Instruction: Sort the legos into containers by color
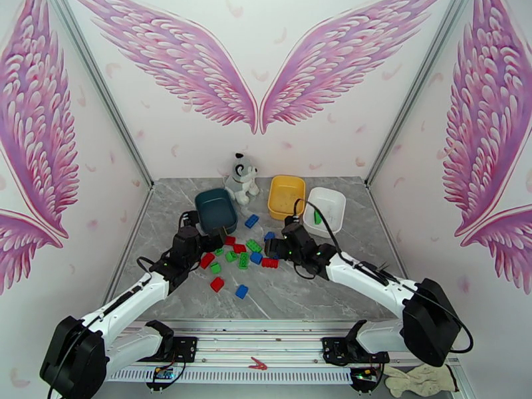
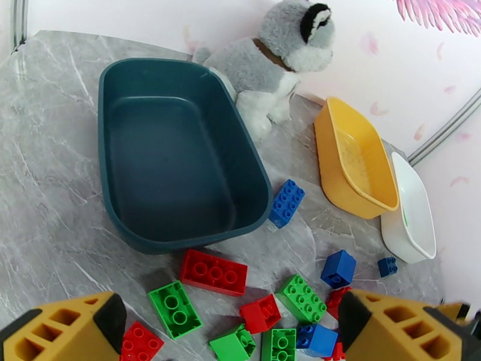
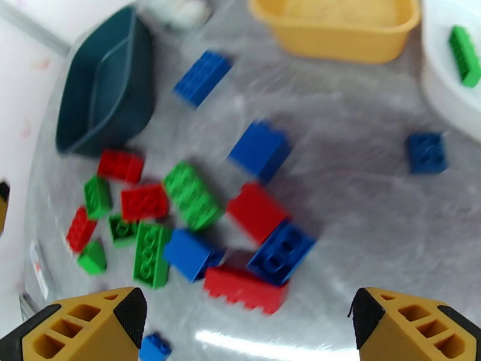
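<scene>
Yellow, lattice-cut fingers tipped with black pads frame the bottom of each wrist view. The left gripper [image 2: 231, 332] and the right gripper [image 3: 249, 326] both stand spread wide with nothing between the jaws. From the top view, each hangs over an edge of the pile, the left at its 9 o'clock and the right at its 3 o'clock.

The sort looks barely begun. The loose legos [image 1: 239, 255] lie scattered at the middle of the table [image 1: 166, 214], red, green and blue mixed together, some touching and some apart. Seen from above, the three tubs sit beyond the pile:

- The teal tub [image 2: 168, 163] is at 11 o'clock, and its floor is bare.
- The yellow tub [image 2: 355, 163] is at 1 o'clock and appears empty.
- The white tub [image 2: 415, 218] is at 2 o'clock and holds a single green lego [image 3: 464, 46].

On this evidence, almost every brick is still to be lifted, and neither red nor blue has a tub claimed yet.

The bricks are hard, glossy plastic with square edges and round studs on top. Some are long eight-stud pieces, such as the red brick [image 2: 213, 272]. Others are short and blocky. The tubs are smooth and shallow, with rounded corners and thin rolled rims. The table has a grey marble pattern with pale veins and a slight sheen. A fuzzy grey-and-white plush dog [image 2: 270, 61] sits at 12 o'clock, between the teal and yellow tubs and close against the teal rim.
</scene>
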You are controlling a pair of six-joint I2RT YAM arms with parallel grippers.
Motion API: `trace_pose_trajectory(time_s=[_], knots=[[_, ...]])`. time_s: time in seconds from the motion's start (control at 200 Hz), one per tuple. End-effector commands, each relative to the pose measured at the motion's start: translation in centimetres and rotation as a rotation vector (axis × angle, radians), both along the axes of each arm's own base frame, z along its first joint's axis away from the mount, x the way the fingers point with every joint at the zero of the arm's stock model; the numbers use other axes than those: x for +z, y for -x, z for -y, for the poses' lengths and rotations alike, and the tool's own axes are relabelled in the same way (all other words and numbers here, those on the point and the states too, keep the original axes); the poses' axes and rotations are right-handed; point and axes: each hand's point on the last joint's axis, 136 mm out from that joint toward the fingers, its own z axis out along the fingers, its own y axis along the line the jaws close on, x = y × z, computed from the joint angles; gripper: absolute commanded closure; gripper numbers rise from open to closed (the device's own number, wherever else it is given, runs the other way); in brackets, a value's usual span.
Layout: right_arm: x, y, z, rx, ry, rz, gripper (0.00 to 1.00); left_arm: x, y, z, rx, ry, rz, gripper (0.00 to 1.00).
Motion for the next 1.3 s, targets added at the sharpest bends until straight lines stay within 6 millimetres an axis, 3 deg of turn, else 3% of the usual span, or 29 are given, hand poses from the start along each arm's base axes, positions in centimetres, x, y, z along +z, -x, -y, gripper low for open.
trace_pose_trajectory(time_s=[0.0, 0.095, 0.18, 0.305, 0.5, 0.86, 1.3], knots=[[-0.2, 1.9, -4.3, 0.098, 0.021, 0.039, 0.09, -0.5, 0.5, -1.1, 0.023, 0.036, -0.024, 0.01], [-2.2, 3.5, -7.6, 0.172, 0.066, 0.028, 0.15, -0.6, 0.5, -2.2, 0.054, 0.05, -0.026, 0.01], [-4.5, 3.6, -9.6, 0.181, 0.154, -0.015, 0.18, -0.7, 0.5, -2.8, 0.071, 0.07, -0.029, 0.01], [-7.3, 3.2, -11.5, 0.158, 0.205, -0.056, 0.13, -0.7, 0.6, -3.2, 0.077, 0.09, -0.031, 0.01], [-9.0, 2.1, -11.3, 0.092, 0.266, -0.056, 0.11, -0.8, 0.6, -3.2, 0.076, 0.106, -0.036, 0.01], [-10.1, -0.5, -10.7, 0.033, 0.314, -0.055, 0.21, -1.3, 0.5, -3.0, 0.068, 0.113, -0.048, 0.01], [-10.9, -2.4, -11.1, 0.04, 0.317, -0.072, 0.45, -1.7, 0.3, -2.5, 0.051, 0.126, -0.062, 0.01]])
